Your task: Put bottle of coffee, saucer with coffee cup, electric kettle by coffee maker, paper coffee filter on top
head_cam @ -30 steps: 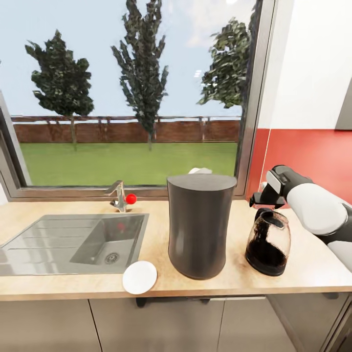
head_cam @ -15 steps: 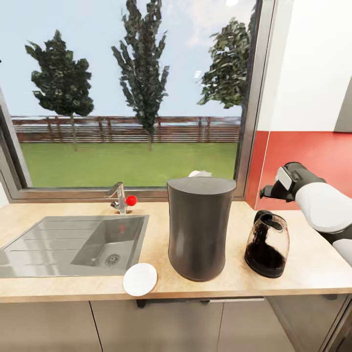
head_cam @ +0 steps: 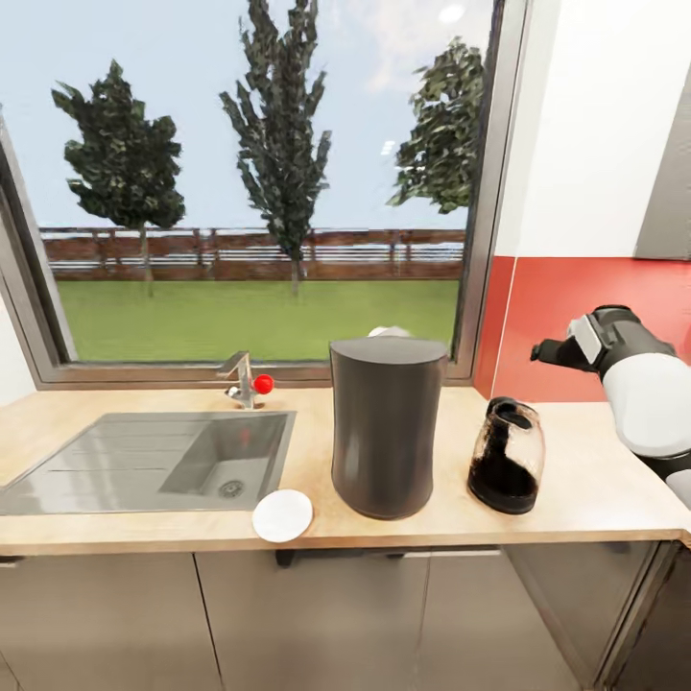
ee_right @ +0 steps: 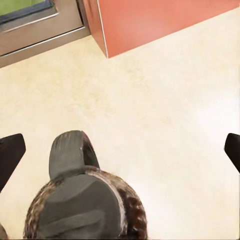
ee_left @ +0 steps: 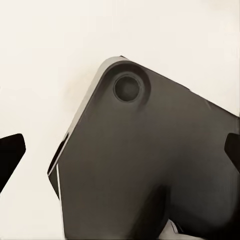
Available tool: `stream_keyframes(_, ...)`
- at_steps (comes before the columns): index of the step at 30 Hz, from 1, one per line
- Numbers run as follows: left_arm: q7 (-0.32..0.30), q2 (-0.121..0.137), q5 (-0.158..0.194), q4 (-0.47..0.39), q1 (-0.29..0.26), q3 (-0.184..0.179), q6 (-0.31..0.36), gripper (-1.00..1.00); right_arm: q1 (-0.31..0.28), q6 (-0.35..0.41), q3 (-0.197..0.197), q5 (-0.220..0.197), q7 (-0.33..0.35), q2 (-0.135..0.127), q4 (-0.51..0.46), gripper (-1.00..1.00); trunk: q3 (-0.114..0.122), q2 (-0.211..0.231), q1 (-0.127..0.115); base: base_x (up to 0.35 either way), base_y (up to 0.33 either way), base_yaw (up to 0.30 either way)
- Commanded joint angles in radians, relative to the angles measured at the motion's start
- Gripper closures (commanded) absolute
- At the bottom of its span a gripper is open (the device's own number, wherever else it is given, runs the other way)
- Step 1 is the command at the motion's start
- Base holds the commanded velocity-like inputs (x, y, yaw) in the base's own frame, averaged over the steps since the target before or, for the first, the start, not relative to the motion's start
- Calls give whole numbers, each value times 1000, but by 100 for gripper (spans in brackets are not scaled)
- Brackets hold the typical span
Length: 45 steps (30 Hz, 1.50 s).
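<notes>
The coffee maker, a tall dark grey cylinder, stands mid-way along the kitchen countertop. Close on its right sits the glass electric kettle, upright, with a black lid and handle. The white saucer lies at the counter's front edge, left of the coffee maker. My right gripper hangs open above and to the right of the kettle, apart from it. In the right wrist view the kettle is seen from above, below the spread fingertips. My left gripper is open over a dark robot part.
A steel sink with a faucet takes up the counter's left part. A small white thing peeks from behind the coffee maker's top; I cannot tell what it is. A window and a red wall panel back the counter.
My right gripper has lifted up and to the right, away from the kettle's handle; the kettle stays on the counter. The whole picture has shifted with the camera.
</notes>
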Motion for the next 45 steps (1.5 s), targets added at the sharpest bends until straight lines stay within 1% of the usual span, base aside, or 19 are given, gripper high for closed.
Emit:
stream_keyframes(1,-7,-2,8,-1,0,3,-1,-100,-1,4,-5,1,11,1,-10,-100,-1,-1,0,-327,0,0)
stream_keyframes(2,-7,-13,10,-8,0,6,-1,-100,-1,25,2,2,70,19,-72,-100,-1,-1,0,-328,0,0)
stream_keyframes(3,-7,-16,11,-16,0,6,-2,-100,-1,33,2,1,71,20,-70,-100,-1,-1,0,-328,0,0)
stream_keyframes(4,-8,-20,11,-34,0,6,-2,-100,-1,65,1,2,70,19,-67,-100,-1,-1,0,-328,0,0)
stream_keyframes(6,-8,-21,11,-43,0,5,-2,-100,-1,71,1,2,69,20,-62,-100,-1,-1,0,-328,-10,0)
stream_keyframes(12,-9,-23,11,-65,0,7,-1,-100,-1,64,1,1,66,18,-21,-100,-1,-1,0,-324,-81,0)
stream_keyframes(21,-9,-30,12,-70,0,8,-2,-100,-1,57,0,1,65,16,-10,-100,-1,-1,0,-314,-143,0)
stream_keyframes(25,-9,-40,11,-70,0,7,-2,-100,-1,53,-1,2,65,10,-9,-100,-1,-1,0,-312,-151,0)
stream_keyframes(29,-9,-44,10,-70,0,7,-2,-100,-1,50,-1,3,64,10,6,-100,-1,-1,0,-312,-141,0)
stream_keyframes(33,-9,-49,11,-70,0,7,-3,-100,-1,40,0,10,63,10,81,-100,-1,-1,0,-314,-105,0)
stream_keyframes(36,-9,-51,11,-70,0,7,-6,-100,-1,-19,1,8,54,9,178,-100,-1,-1,0,-320,-25,0)
stream_keyframes(37,-9,-51,11,-70,0,7,-5,-100,-1,-26,1,8,51,9,190,-100,-1,-1,0,-321,-13,0)
stream_keyframes(41,-9,-55,9,-73,0,6,-4,-100,0,-76,1,6,-4,13,284,-100,-1,-1,0,-323,-3,0)
stream_keyframes(43,-10,-54,9,-80,0,5,-4,-100,7,-103,2,5,-36,17,307,-100,-1,-1,0,-325,-1,0)
stream_keyframes(44,-10,-53,9,-85,0,4,-3,-100,24,-114,2,4,-64,26,316,-100,-1,-1,0,-327,0,0)
stream_keyframes(45,-10,-53,9,-86,0,4,-3,-100,29,-115,2,4,-66,29,316,-100,-1,-1,0,-327,0,0)
